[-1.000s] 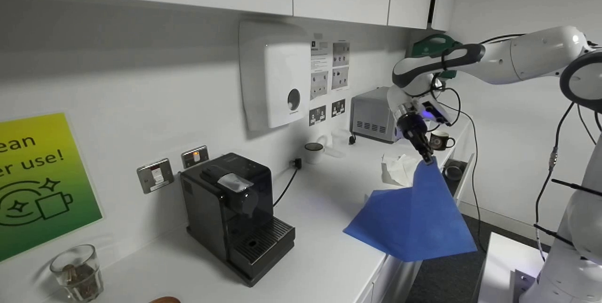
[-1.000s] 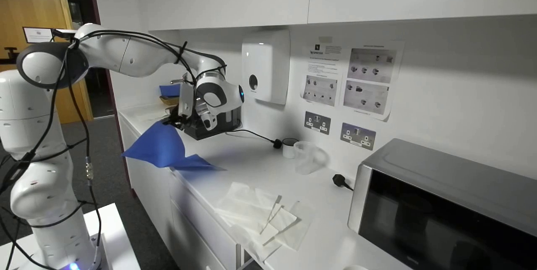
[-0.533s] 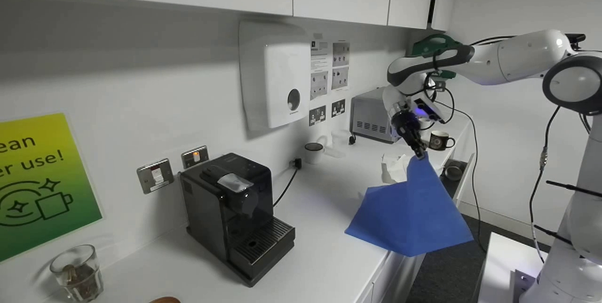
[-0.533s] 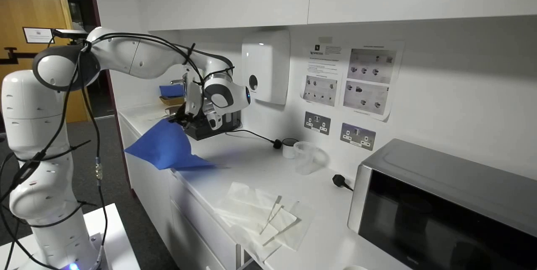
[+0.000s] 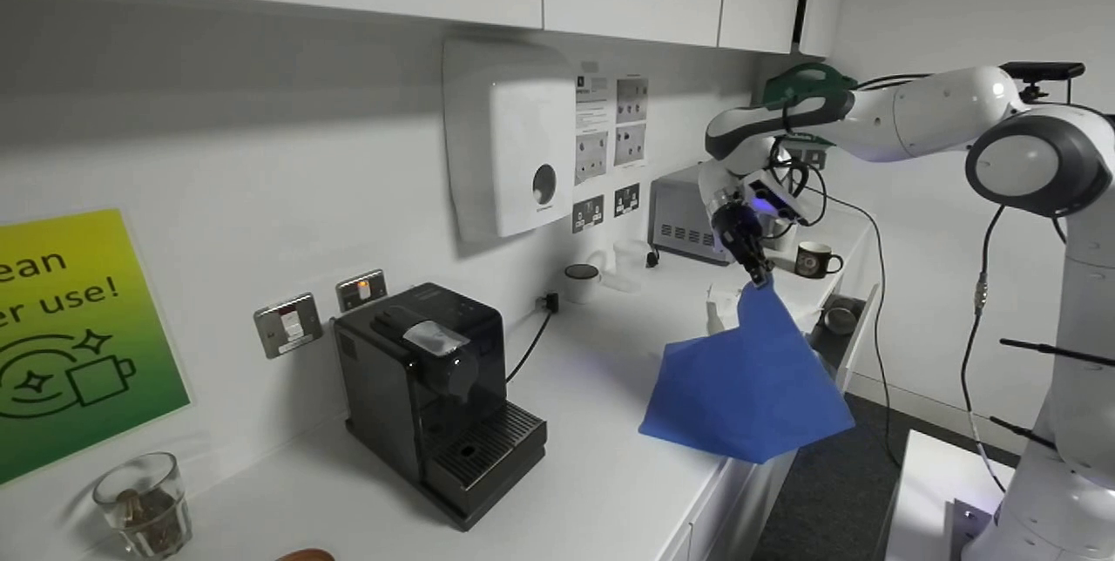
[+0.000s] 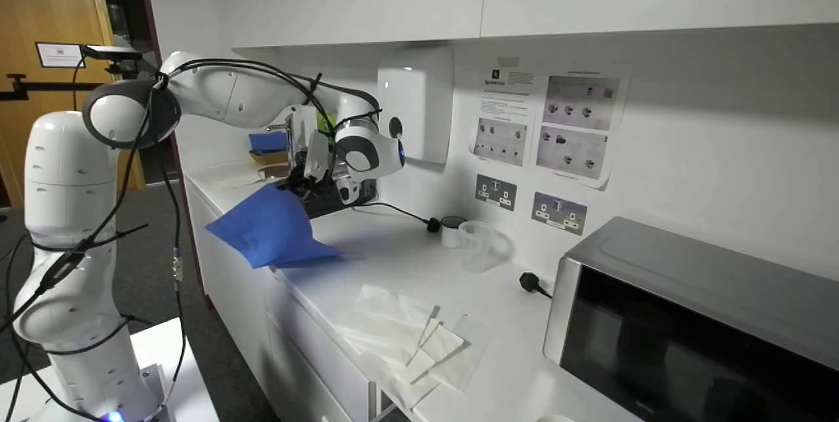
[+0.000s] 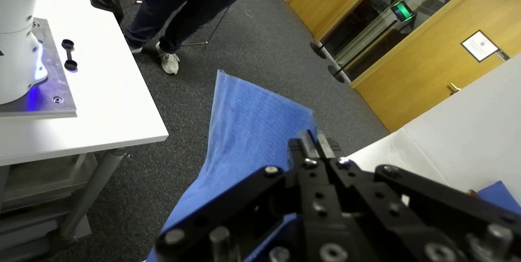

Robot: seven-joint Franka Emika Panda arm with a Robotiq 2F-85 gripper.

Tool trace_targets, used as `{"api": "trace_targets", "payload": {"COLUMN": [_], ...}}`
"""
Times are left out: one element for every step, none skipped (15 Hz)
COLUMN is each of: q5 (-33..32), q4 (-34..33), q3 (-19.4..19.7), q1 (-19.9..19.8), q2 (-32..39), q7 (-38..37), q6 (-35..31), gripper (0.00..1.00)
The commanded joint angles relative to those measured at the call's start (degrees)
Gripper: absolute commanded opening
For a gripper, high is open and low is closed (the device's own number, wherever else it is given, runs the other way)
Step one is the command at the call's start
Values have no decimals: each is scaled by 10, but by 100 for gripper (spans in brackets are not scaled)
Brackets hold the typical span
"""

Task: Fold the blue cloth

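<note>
View along the white countertop. Foreground: a glass tumbler with brown contents, followed by a black coffee machine standing upright near the wall. Above and beyond the machine, a white dispenser is fixed to the wall; a white cup stands farther along. Middle distance: the blue cloth hangs from the Robotiq gripper, peaked at the held point and fanning out below, across the counter's front edge in both exterior views. The fingers are closed on this peak (in the wrist view they lie side by side, with the fabric reaching their tips). Part of the lower hem touches the countertop. Directly behind the cloth are crumpled white sheets, partly covered by it in an exterior view. Beyond these stand a dark mug, near the front edge, and a grey microwave oven, toward the wall. Background: a green object, partly hidden by the Panda arm.
</note>
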State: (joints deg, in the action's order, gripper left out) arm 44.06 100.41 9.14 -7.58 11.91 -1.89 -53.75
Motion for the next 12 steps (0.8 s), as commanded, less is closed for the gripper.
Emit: {"api": "trace_targets", "payload": {"q5": [21, 22, 24, 26, 29, 31, 35, 38, 41, 44, 46, 48], "q4": [-43, -48, -55, -60, -70, -76, -85, -92, -99, -105, -111, -116], "q3": [2, 2, 3, 3, 4, 4, 5, 5, 5, 5, 5, 4], "q1": [-11, -12, -13, -13, -14, -15, -16, -17, -18, -19, -20, -21], "q2": [26, 30, 36, 40, 47, 53, 60, 65, 71, 76, 80, 86], "q7": [-32, -35, -40, -45, -52, -59, -66, -72, -78, -83, -87, -92], "q6": [30, 31, 31, 32, 32, 33, 34, 34, 34, 33, 33, 33], "gripper": [0, 0, 0, 0, 0, 0, 0, 0, 0, 0, 0, 0]}}
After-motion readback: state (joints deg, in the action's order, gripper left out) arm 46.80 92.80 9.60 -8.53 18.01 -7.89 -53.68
